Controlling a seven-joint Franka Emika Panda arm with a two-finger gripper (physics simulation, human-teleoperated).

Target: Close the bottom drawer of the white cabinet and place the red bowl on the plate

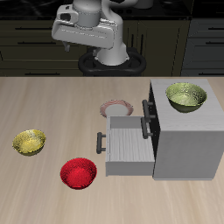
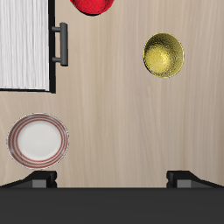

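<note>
The white cabinet [image 1: 188, 136] stands on the table with its bottom drawer [image 1: 127, 144] pulled out, dark handle [image 1: 100, 140] toward the table's middle. The drawer also shows in the wrist view [image 2: 24, 44]. The red bowl [image 1: 78, 173] sits near the table's front edge, clear of the drawer, and shows at the frame edge in the wrist view [image 2: 94, 5]. The plate [image 1: 116, 108] lies farther back, beside the cabinet, and is empty [image 2: 38, 140]. My gripper [image 2: 112, 178] is open and empty, held high above the table's back, near the plate.
One yellow-green bowl [image 1: 28, 142] sits on the table away from the cabinet [image 2: 164, 54]. Another yellow-green bowl [image 1: 185, 96] rests on top of the cabinet. The robot arm [image 1: 92, 31] is raised at the table's back.
</note>
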